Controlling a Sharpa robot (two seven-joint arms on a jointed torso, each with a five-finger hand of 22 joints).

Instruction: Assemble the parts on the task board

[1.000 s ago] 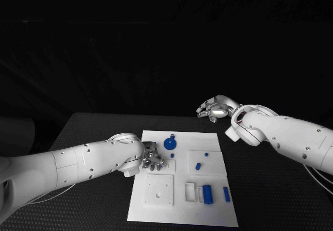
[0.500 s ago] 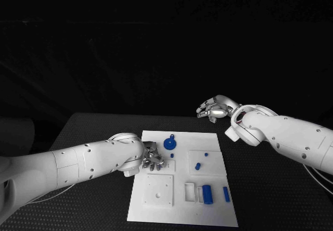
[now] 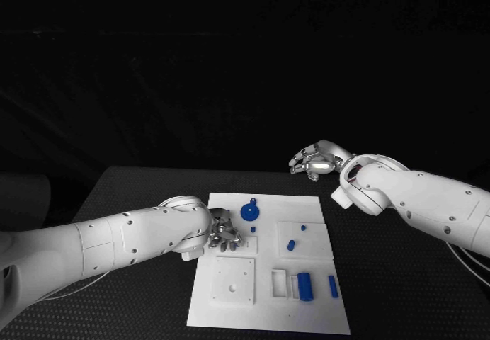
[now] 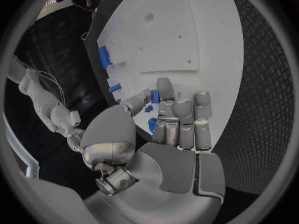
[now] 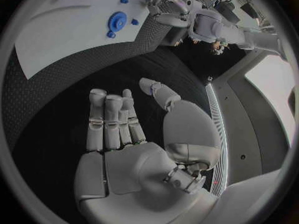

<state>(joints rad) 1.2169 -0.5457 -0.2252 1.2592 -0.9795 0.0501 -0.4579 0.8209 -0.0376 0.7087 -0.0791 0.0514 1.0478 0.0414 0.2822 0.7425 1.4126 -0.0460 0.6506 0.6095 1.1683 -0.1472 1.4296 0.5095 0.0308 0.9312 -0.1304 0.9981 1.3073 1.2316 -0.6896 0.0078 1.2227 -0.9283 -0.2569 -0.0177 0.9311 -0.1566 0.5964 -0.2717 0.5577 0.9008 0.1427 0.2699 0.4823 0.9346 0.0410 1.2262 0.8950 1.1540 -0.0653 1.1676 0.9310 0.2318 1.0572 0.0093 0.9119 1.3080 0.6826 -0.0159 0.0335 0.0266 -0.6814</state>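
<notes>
The white task board (image 3: pixel 306 212) lies mid-table. My left hand (image 3: pixel 226 234) hovers low over its left half. In the left wrist view a small blue peg (image 4: pixel 154 96) sits pinched between the thumb tip and a fingertip of the left hand (image 4: pixel 177 127); the same peg (image 3: pixel 253 229) shows at the fingertips from the head. A blue round disc (image 3: pixel 250 210) lies just beyond it. My right hand (image 3: pixel 318 160) hangs above the table past the board's far edge, fingers apart and holding nothing; the right wrist view shows this hand (image 5: pixel 127 134) with the board (image 5: pixel 62 35) and disc (image 5: pixel 116 21) ahead.
Two small blue pegs (image 3: pixel 302 227) (image 3: pixel 291 244) stand in the board's right panel. A blue cylinder (image 3: pixel 304 285) and a blue bar (image 3: pixel 333 285) lie near its front right. A square white plate with holes (image 3: pixel 235 280) sits front left. Black table (image 3: pixel 398 283) surrounds the board.
</notes>
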